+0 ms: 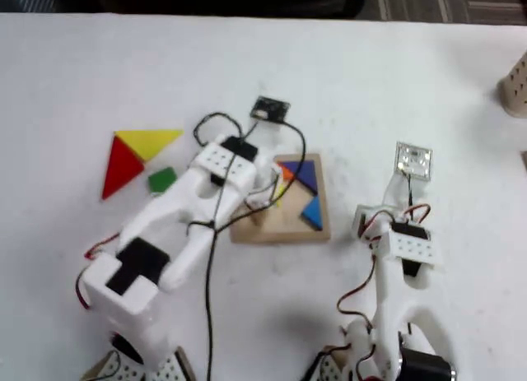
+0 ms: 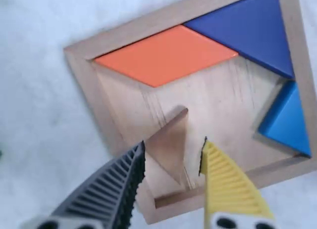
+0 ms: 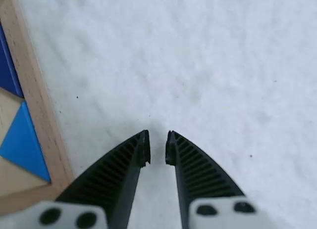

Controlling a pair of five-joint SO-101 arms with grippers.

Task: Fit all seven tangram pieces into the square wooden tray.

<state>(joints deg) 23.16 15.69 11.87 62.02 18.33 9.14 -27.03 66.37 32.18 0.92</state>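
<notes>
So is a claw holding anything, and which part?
Left claw straddles the plain wooden triangle by its two sides, but a gap shows at the yellow finger, so a grip cannot be told. Right claw holds nothing.

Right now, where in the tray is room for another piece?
In the tray, bare floor lies between the orange parallelogram, dark blue triangle and light blue triangle. Crowded at the corner where the left gripper flanks a wooden triangle.

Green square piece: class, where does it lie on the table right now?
In the high view the green square lies on the table's left side, outside the wooden tray, close beside the red triangle and just below the yellow triangle.
</notes>
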